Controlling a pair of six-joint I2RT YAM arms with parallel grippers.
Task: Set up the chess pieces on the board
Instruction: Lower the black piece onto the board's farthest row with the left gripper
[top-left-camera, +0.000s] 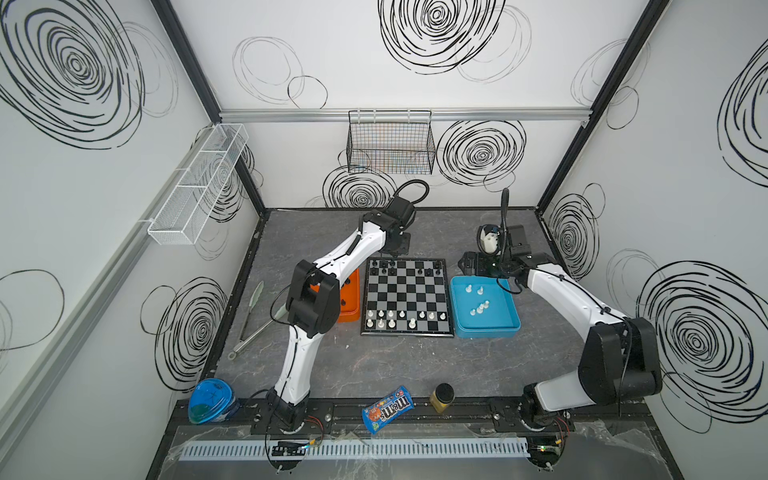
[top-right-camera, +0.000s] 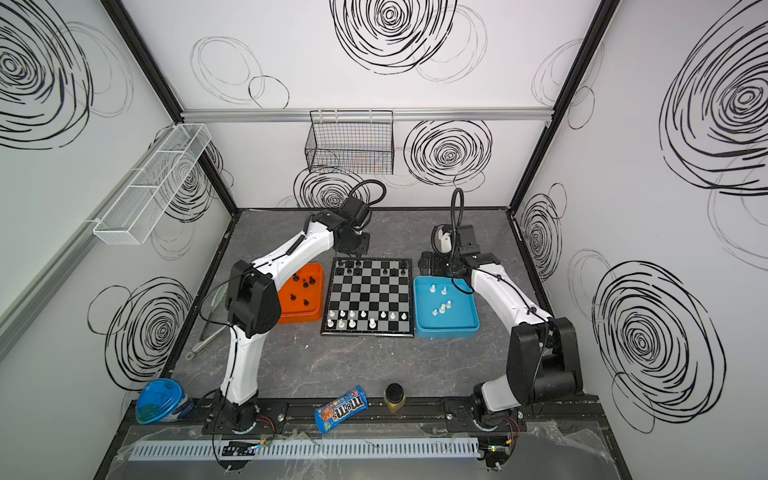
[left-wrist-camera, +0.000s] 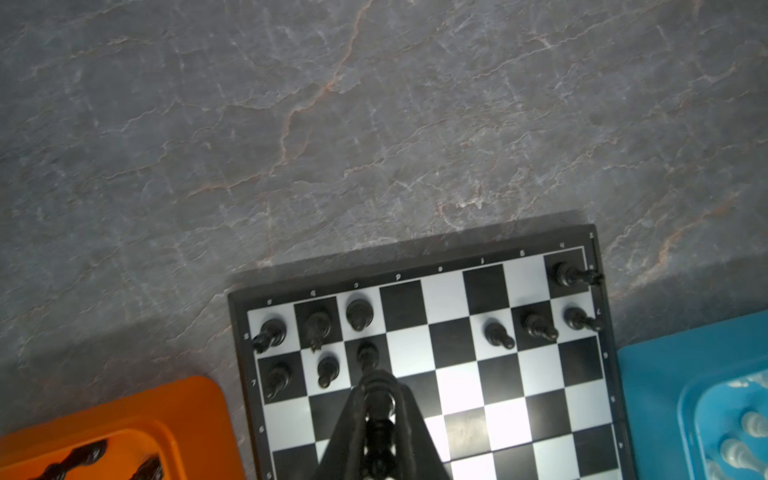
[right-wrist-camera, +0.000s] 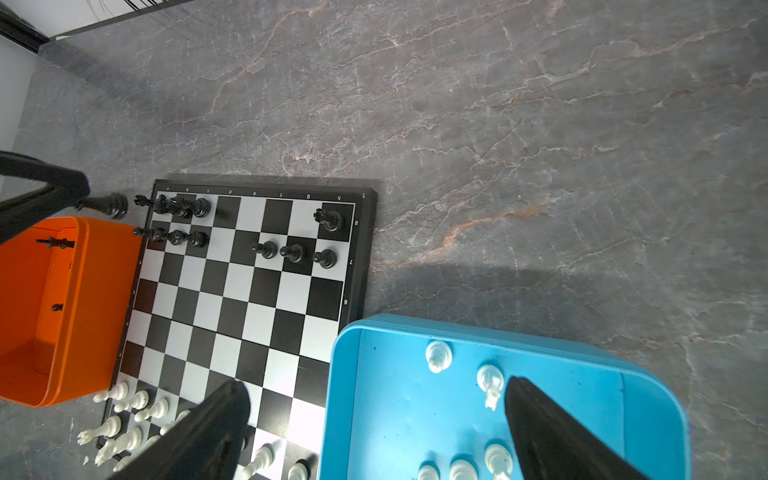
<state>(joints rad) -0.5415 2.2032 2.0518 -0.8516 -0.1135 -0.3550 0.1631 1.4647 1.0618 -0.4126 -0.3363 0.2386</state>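
Where the left arm's elbow (top-left-camera: 311, 299) crosses in a top view, most of the orange tray (top-left-camera: 350, 309) is hidden; in a top view clear of it, the tray's loose black pieces (top-right-camera: 305, 284) show. The left jaws are pinched almost together on a glossy black chess piece (left-wrist-camera: 376, 401), its kind hard to make out, above the board (top-left-camera: 407, 297) near its upper left corner in both top views. The right jaws stand wide apart and hold nothing, over the upper edge of the blue tray (top-left-camera: 486, 332); only their black tips enter the right wrist view. Small white pieces (top-left-camera: 480, 308) lie in that smooth plastic tray. On the checkered black-and-silver board, black chessmen (top-left-camera: 428, 272) fill parts of the upper two rows, and white chessmen (top-left-camera: 391, 323) fill parts of the lower two. The table (top-left-camera: 374, 361) is grey and veined like stone. The walls (top-left-camera: 332, 62) are white with scribbled black spirals.
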